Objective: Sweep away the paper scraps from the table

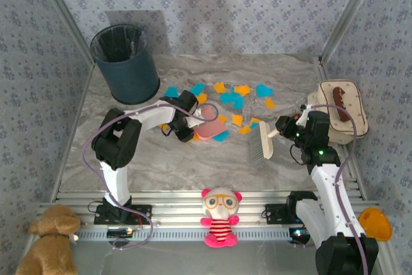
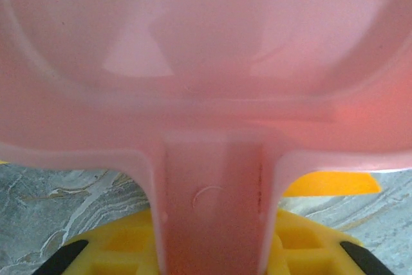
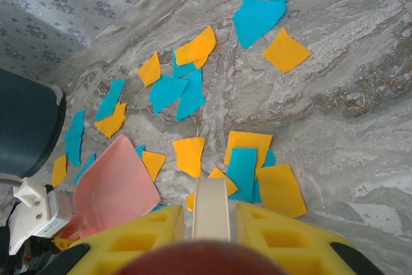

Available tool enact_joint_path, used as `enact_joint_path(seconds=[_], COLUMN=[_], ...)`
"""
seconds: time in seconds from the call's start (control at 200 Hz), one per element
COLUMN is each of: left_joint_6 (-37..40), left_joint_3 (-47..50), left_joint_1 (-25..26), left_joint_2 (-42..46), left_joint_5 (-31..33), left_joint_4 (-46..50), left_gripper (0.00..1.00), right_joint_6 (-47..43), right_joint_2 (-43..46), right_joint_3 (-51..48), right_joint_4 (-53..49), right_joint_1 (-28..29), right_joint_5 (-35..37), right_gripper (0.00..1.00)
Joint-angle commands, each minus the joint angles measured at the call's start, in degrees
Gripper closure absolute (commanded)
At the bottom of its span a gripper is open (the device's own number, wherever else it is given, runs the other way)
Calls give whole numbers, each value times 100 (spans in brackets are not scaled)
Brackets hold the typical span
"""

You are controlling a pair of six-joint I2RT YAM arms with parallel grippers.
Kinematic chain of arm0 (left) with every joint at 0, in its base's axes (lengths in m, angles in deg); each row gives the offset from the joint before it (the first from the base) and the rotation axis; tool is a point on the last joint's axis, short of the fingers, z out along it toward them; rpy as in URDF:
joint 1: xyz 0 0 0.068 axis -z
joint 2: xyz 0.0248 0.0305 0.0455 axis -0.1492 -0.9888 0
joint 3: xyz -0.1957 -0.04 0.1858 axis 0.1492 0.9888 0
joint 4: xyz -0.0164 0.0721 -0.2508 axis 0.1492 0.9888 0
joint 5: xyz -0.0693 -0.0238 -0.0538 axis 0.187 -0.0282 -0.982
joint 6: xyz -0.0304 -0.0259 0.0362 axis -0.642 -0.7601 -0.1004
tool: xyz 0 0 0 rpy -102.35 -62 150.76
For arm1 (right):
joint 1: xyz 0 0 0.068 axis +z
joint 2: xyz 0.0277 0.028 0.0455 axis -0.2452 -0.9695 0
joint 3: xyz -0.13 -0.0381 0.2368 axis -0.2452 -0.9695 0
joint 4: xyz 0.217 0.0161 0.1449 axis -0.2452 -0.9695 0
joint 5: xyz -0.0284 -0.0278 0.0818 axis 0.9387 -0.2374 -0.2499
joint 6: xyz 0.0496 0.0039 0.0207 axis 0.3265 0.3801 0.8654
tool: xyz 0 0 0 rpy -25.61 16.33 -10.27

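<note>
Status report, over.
Left gripper shut on pink plastic dustpan. Right gripper shut on cream hand brush. Orange and blue paper scraps scattered on grey marble table.

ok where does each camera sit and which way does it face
top external: above and behind the left arm and right arm, looking down on table, bin, paper scraps.
left wrist: on the left arm, facing along the left end effector at the pink dustpan; yellow fingers show.
right wrist: on the right arm, facing past the right end effector and brush handle across the scraps toward the bin.
shared: top and right wrist both see dustpan, scraps, bin.
</note>
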Motion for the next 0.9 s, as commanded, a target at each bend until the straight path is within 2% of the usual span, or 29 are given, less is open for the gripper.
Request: enact_joint_path(seconds=[0.0, 0.55, 0.894], left_joint_6=[90, 186, 170], left_joint_3=[-211, -417, -383], left_joint_1=[4, 109, 128], left_joint_2=[16, 595, 453], left_joint_5=[86, 385, 210], left_joint_4=[322, 1048, 1094], left_gripper=[76, 77, 70], right_joint_6=[100, 203, 212], right_joint_2=[-3, -269, -294], right_joint_3=[62, 53, 18], right_joint_4=[164, 531, 559], right_joint_1=[-18, 98, 128], right_joint_5=[-123, -292, -267], right_gripper=[99, 100, 100])
